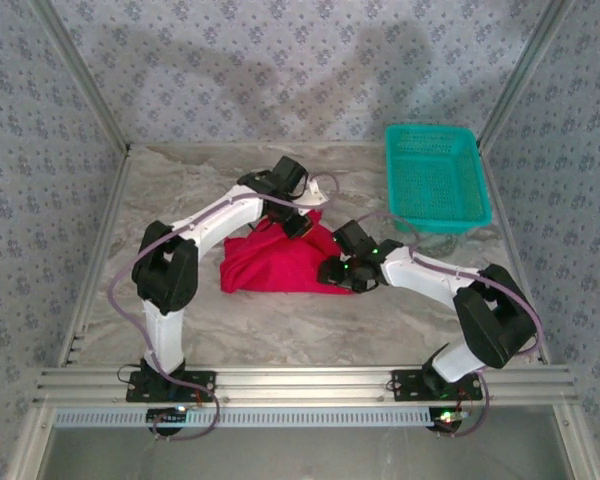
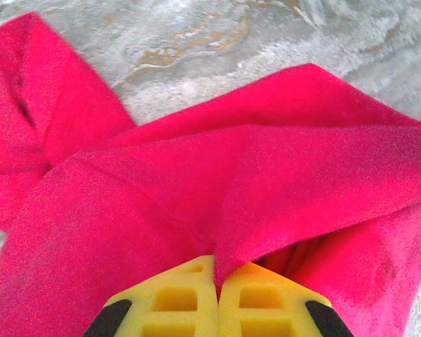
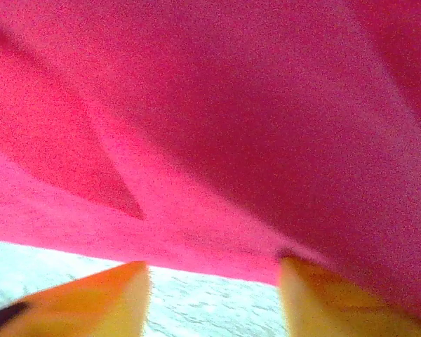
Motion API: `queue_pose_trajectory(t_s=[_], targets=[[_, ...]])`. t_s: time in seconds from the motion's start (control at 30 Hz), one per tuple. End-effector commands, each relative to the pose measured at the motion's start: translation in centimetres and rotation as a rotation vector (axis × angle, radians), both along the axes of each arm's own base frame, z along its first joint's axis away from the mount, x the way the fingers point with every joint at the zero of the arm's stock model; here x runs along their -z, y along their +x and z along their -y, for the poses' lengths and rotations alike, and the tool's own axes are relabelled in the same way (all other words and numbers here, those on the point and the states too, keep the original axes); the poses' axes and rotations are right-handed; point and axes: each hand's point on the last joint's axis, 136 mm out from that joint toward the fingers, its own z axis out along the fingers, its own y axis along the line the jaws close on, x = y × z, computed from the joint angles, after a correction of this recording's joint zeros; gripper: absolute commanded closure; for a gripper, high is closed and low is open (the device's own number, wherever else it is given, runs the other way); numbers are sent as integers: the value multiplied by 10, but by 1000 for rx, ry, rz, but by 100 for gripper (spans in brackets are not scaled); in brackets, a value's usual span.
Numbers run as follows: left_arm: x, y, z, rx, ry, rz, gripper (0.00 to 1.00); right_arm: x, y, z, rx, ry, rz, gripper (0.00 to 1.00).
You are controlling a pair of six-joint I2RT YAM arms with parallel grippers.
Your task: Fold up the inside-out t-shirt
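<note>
Left hand [image 2: 216, 281] clamped on a raised ridge of the t-shirt [image 2: 281, 168], yellow fingers [image 2: 172, 302] pressed together with red cloth pinched between them; from the top camera, set at 12 o'clock of the cloth heap; right hand [image 3: 212, 298] with fingers [image 3: 112, 298] spread apart, pale desk [image 1: 310, 330] showing in the gap, cloth edge just past the tips and touching the finger at 5 o'clock of the wrist view; from above, set at 4 o'clock of the heap; t-shirt bunched and creased at the middle of the desk, between the two hands; teal basket [image 1: 435, 175] at 2 o'clock of the desk, well apart from the cloth
</note>
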Motion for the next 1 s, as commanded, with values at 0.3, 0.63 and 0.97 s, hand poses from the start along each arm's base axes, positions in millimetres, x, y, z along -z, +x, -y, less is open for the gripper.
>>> queue_pose_trajectory(t_s=[0.3, 0.63, 0.97], targets=[[-222, 24, -68, -460, -433, 202, 100, -25, 165, -49, 290, 148, 120, 100], [-252, 34, -203, -877, -553, 219, 100, -60, 119, 61, 87, -200, 107, 100], [-116, 15, -190, -960, -601, -89, 100, -6, 59, 111, 87, -442, -15, 97]])
